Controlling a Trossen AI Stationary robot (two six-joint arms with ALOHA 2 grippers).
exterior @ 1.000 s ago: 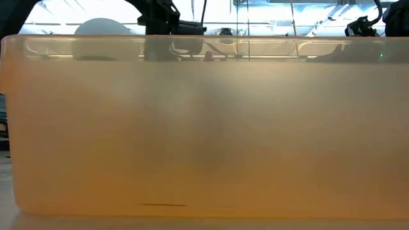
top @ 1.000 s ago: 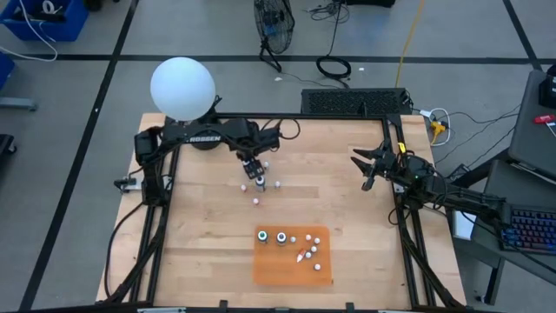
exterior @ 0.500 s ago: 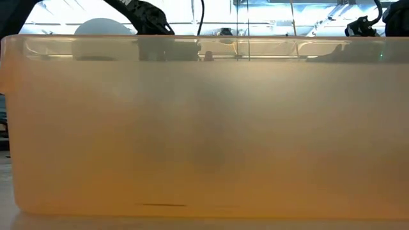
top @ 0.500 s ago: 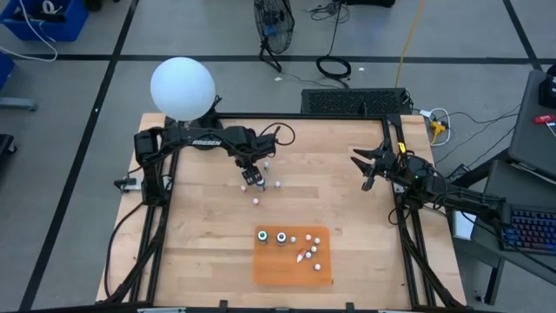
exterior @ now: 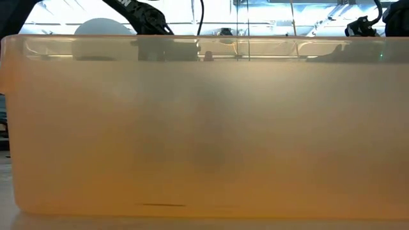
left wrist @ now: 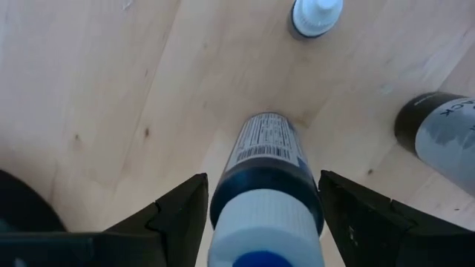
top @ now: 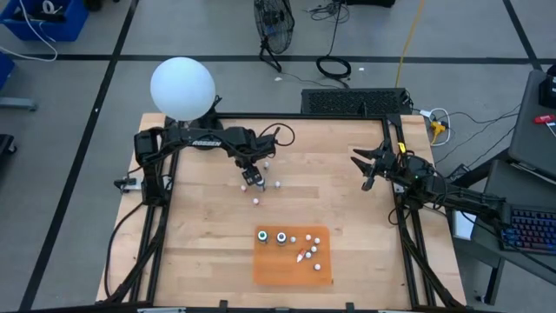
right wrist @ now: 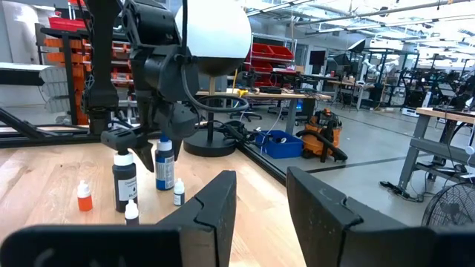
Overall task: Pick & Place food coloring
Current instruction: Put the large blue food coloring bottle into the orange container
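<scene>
My left gripper [top: 254, 179] is down at the table's far middle among loose food coloring bottles. In its wrist view a dark blue bottle with a white cap [left wrist: 266, 185] stands upright between the two fingers. A black bottle [left wrist: 439, 141] and a small white dropper [left wrist: 317, 16] stand close by. The right wrist view shows the blue bottle [right wrist: 165, 169], the black one [right wrist: 125, 185] and a red dropper [right wrist: 84, 196]. Two dark bottles [top: 271, 236] and several droppers sit on the orange mat [top: 291, 265]. My right gripper [top: 367, 169] hangs open at the right edge. My left gripper comes from above, pointing down, with one finger [left wrist: 182, 215] on each side of the blue bottle's upper body [left wrist: 223, 200] just below the cap. Neither inner face lies against the bottle yet. It stands upright with its base on the table.
More loose droppers lie on the wood [top: 257, 201] near the left gripper. A translucent orange bin wall [exterior: 204, 128] fills the low view and hides the table. A white globe lamp [top: 182, 87] stands at the far left corner. Bare wood lies between the mat and the right arm.
My left gripper has come down toward the table and a little toward the near edge, settling over the blue bottle, and is still moving slowly. The bottles have not moved.
</scene>
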